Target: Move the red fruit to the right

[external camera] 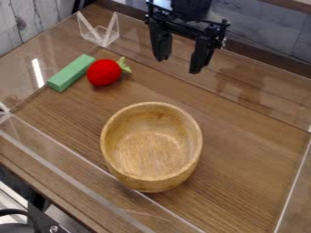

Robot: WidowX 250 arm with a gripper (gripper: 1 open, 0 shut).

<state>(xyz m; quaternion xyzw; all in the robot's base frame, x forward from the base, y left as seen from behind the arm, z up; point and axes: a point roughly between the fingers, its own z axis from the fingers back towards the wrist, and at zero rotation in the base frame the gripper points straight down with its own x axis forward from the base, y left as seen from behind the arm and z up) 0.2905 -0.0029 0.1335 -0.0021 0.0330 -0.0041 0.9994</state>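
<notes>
The red fruit (105, 73) is a small bright red strawberry-like toy with a green leafy top, lying on the wooden table at the left, touching the end of a flat green block (71, 72). My gripper (179, 52) hangs above the table at the back, up and to the right of the fruit. Its two dark fingers (159, 44) point downward and stand apart, open, with nothing between them. A clear gap separates the gripper from the fruit.
A wooden bowl (151, 146) stands in the middle front of the table. Clear acrylic walls (73, 146) edge the table at the front, left and right. A small transparent stand (98, 30) sits at the back left.
</notes>
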